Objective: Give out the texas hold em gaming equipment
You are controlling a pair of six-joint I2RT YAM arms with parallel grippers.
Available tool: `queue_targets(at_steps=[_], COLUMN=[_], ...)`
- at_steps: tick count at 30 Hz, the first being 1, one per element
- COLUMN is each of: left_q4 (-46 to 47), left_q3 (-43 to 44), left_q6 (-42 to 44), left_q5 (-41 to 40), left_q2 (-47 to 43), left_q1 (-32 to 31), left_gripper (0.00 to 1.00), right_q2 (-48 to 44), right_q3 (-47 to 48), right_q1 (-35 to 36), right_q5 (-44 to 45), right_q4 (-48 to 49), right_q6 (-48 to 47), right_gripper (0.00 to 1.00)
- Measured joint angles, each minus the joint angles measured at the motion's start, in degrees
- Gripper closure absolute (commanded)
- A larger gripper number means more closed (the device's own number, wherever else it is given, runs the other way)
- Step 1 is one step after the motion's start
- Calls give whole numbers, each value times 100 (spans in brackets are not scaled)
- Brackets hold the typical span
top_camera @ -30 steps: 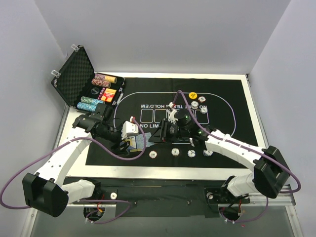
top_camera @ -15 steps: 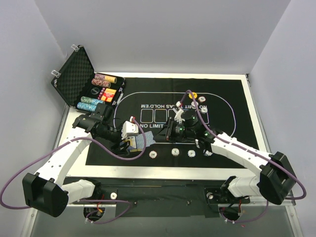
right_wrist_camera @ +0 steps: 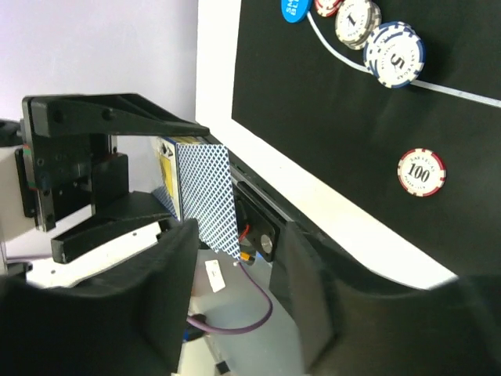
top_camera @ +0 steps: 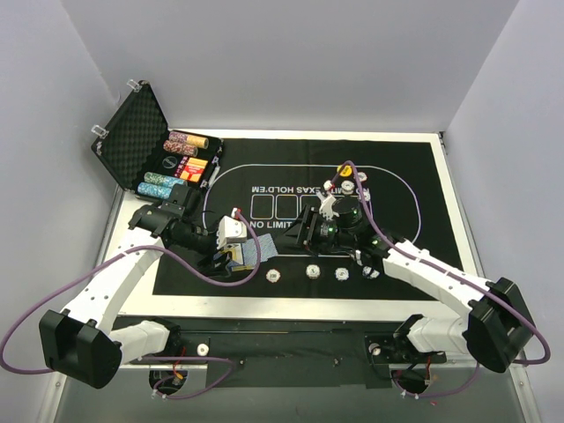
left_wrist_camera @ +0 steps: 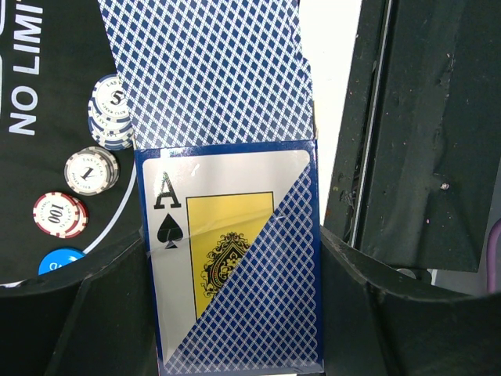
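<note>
Since my left gripper (left_wrist_camera: 232, 258) is clamped on the ace-of-spades card box (left_wrist_camera: 235, 321), blue-backed cards (left_wrist_camera: 207, 70) poking lengthwise from its far end by the felt mat (top_camera: 414, 176) edge, my right gripper (right_wrist_camera: 239, 258), jaws parted and empty, faces that end nearly head-on, close but apart.

Three plain pale walls box me in: back wall (top_camera: 291, 62), L wall (top_camera: 44, 194), R wall (top_camera: 520, 132), all bare, grey w/ a faint lilac tint. Light is soft & even, w/ only weak shading in the corners. My worktop (top_camera: 291, 306) is white w/ a thin metal rim. A black felt mat (top_camera: 414, 185) w/ white printed lines covers most of it, leaving a white border all round. At the near edge a dark rail (top_camera: 291, 348) runs across. Below that is a grey surface (top_camera: 300, 401); can't tell if it's floor.
</note>
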Motion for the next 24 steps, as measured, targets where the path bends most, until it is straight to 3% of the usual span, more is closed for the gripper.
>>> queue_targets(at_steps=[6,10,19,24], left_q4=[0,0,0,0], left_q3=[0,0,0,0], left_q6=[0,-2,-7,-7], left_q5=[0,0,-13,-46], left_q2=[0,0,0,0], left_q1=[0,0,0,0], left_gripper=[100,100,100,100], right_q2=[2,109,525,525], right_q3=[-205,-179,-31,-31], right_q1=[7,149,387,382], right_q5=[-107,-125,-144,-144], right_q4=[389,531,699,730], right_q6=[195,232,310,365], right_gripper=[45,50,83,94])
